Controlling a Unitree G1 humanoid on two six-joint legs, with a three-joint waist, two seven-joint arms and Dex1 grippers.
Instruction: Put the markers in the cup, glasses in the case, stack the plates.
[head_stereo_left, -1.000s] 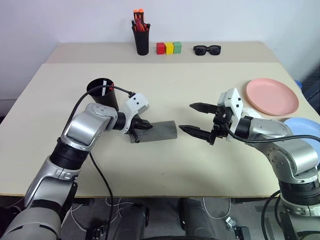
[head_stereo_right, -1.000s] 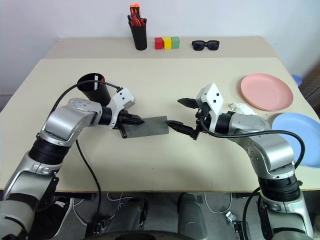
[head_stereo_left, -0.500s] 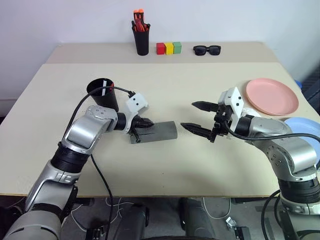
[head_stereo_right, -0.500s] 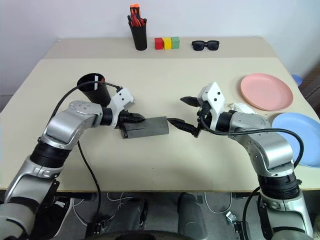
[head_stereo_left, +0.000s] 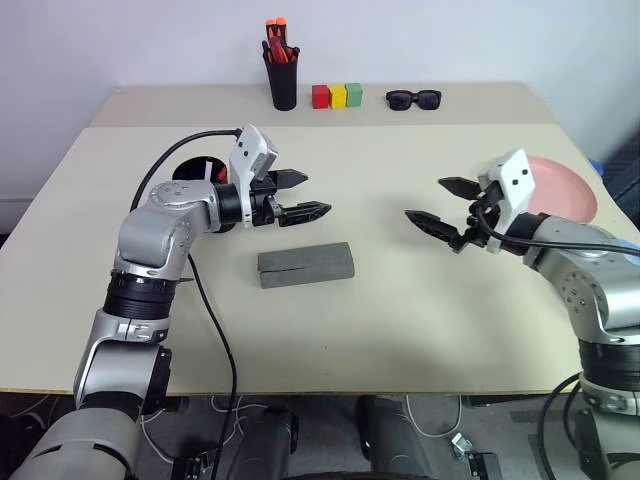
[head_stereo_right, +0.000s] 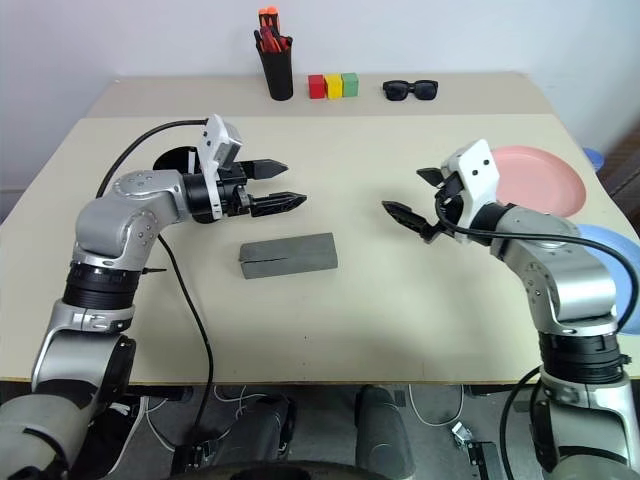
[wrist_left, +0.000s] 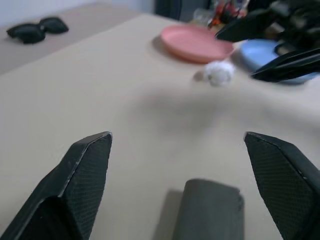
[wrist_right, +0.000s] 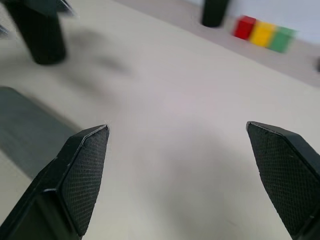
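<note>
The grey case (head_stereo_left: 305, 265) lies closed on the table between the arms, and nothing touches it. My left gripper (head_stereo_left: 315, 193) hovers above and behind it, open and empty, pointing right. The black cup (head_stereo_left: 192, 168) stands behind the left forearm, and a white marker end (head_stereo_left: 207, 170) shows at its rim. My right gripper (head_stereo_left: 425, 200) is open and empty, held above the table right of the case. Behind it lies the pink plate (head_stereo_left: 565, 190). The blue plate (wrist_left: 252, 52) sits beside the pink one. The glasses are in view.
A black pen holder (head_stereo_left: 283, 75) with orange-and-red pens, three coloured blocks (head_stereo_left: 337, 96) and black sunglasses (head_stereo_left: 413, 99) line the far edge. A small crumpled white lump (wrist_left: 218, 72) lies on the table near the plates.
My left gripper opened, let go of the case's left end and rose above it. My right gripper drew away to the right, still open. The case stays closed on the table.
</note>
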